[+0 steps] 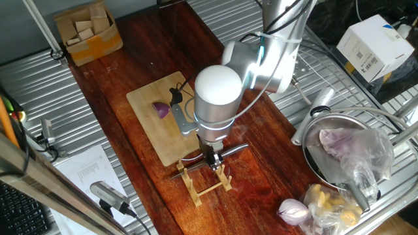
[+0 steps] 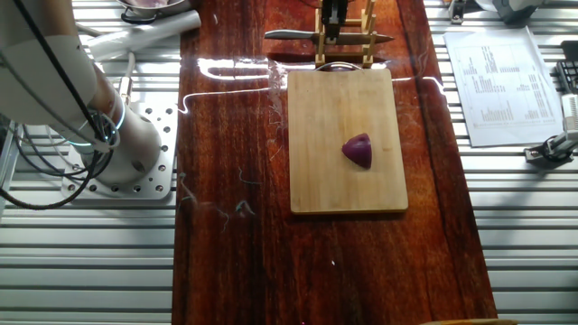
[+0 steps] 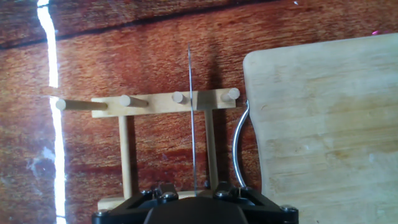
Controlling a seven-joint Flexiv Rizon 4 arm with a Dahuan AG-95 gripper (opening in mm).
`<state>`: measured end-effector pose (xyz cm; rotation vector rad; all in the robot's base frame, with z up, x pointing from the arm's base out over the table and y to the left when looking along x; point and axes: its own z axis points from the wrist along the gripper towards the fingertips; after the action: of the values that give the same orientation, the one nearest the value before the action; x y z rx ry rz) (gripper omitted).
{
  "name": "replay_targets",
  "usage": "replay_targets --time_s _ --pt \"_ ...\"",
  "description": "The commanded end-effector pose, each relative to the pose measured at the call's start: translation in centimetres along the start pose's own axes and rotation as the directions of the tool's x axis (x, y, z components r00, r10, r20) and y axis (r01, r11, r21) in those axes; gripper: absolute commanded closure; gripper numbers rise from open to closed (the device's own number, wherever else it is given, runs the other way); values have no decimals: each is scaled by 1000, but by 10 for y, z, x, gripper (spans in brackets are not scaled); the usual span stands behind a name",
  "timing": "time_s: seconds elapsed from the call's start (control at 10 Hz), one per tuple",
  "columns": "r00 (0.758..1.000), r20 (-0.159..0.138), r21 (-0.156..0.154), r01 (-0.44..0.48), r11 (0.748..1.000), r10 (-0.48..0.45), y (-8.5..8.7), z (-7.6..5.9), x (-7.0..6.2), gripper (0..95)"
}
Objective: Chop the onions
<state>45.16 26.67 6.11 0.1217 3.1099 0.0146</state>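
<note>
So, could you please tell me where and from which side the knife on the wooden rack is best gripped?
Grip the knife by its silver handle at the rack, coming straight down from above. It lies across the rack with the blade on edge, so the flat handle sides face the fingers. The gripper already hangs there.

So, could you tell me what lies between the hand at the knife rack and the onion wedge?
Only bare cutting board: the other fixed view shows nothing between the hand at the rack and the onion wedge.
</note>
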Motion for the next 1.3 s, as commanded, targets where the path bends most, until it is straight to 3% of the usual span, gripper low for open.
replay_targets --time_s 0.1,0.6,0.7,1.3 --pt "1000 2 2 -2 1000 2 0 5 -1 570" --pt "1000 6 -1 2 1000 -2 -1 12 -1 570" --pt "1000 8 -3 7 1000 -7 -1 12 -1 760" --pt "1000 20 -13 -1 1000 1 -3 17 1 760"
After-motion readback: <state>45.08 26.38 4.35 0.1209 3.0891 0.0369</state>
